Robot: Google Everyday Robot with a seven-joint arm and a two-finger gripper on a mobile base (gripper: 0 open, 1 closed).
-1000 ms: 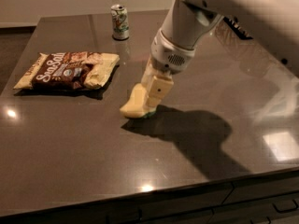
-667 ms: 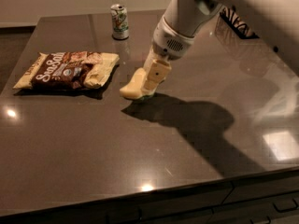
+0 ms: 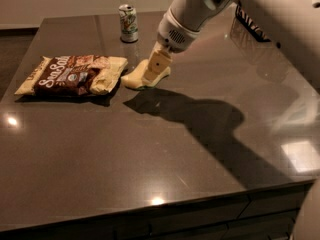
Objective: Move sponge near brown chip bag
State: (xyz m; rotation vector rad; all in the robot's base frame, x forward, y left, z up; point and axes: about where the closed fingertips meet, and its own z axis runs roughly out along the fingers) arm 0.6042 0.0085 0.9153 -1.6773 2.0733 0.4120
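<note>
Brought over the counter (image 3: pixel 150 164) just beside a cream-yellow end of the brown chip bag (image 3: pixel 70 75), the sponge (image 3: pixel 132 80) is seen being let go by the tool (image 3: pixel 151 77), evidently so that it can lie close to the bag, well apart from the soda can (image 3: pixel 129 23).

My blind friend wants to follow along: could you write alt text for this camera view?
A white robot arm's gripper lets go of a pale yellow sponge over a dark table, close beside a brown chip bag that lies flat. A green-white soda can stands upright behind them.
</note>
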